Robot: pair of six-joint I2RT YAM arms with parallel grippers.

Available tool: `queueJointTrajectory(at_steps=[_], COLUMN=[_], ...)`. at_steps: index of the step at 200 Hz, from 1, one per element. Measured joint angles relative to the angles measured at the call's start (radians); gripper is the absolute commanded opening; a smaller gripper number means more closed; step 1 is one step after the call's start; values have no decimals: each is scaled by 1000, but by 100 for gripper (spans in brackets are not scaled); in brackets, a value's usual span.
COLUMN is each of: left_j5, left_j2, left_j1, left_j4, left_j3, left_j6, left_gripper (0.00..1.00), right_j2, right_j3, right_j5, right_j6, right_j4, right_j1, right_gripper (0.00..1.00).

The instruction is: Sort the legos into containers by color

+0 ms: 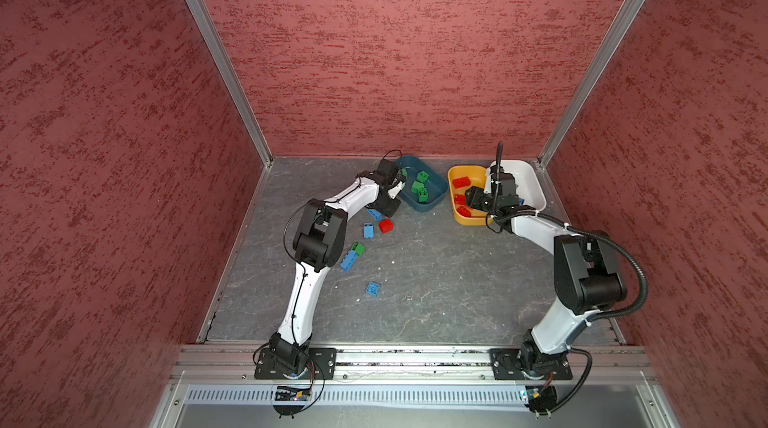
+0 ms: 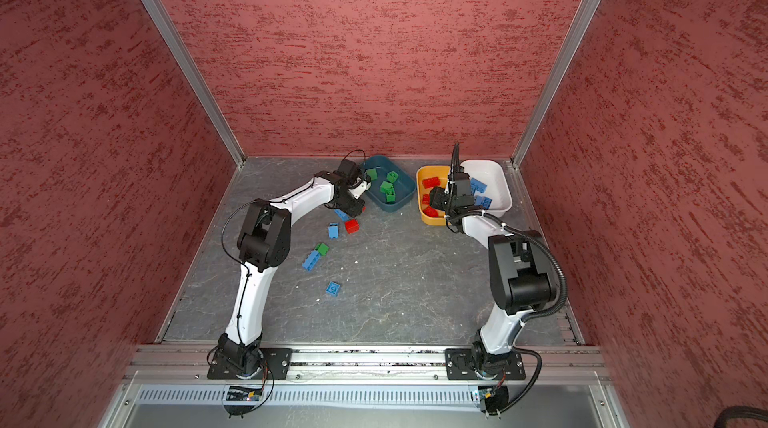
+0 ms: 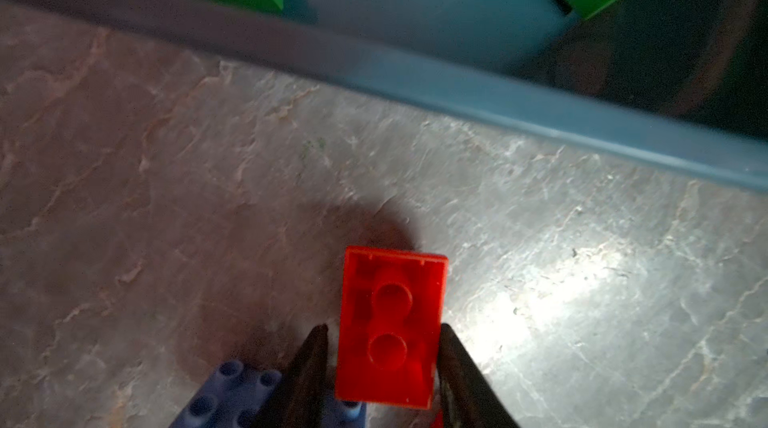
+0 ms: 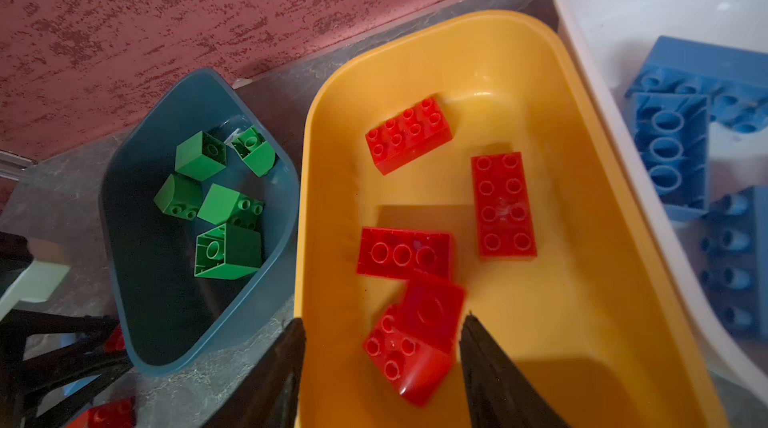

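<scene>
Left end effector point(image 3: 384, 327), straddling red brick point(image 3: 390, 297)

Top views are evenly lit; the left wrist view is dim, its teal tub point(image 3: 457, 85) blurred.

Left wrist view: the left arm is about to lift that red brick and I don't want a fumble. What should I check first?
1. Red brick between the left claw's fingers: ok.
2. Both fingers pressing on it: cannot tell.
3. Blue brick beside the claw clear of the fingers: cannot tell.
4. Yellow tub holds only red bricks: ok.
5. Yellow tub free of the right claw: not ok, it hangs open over it.
</scene>
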Motion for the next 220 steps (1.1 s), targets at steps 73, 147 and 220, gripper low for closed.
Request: queueJointTrajectory(at_steps=[73,147,220], left_j5=[31,237,295], left_j2=[-85,-363,-367], left_j1=[-1,-50,-165], left_j4=[113,346,459], left_j3=[-158,-442,-428], left_j6=[-62,-116,-77], left_gripper=[21,14,10], right_j2=[-60,-15,72], right_j3=[-35,-16,34], right_j5=[-87,-496,-719], right_j6=[8,132,282], right_j4=[-58,-41,-6], right_j1=[1,87,124], right_gripper=[81,78,65])
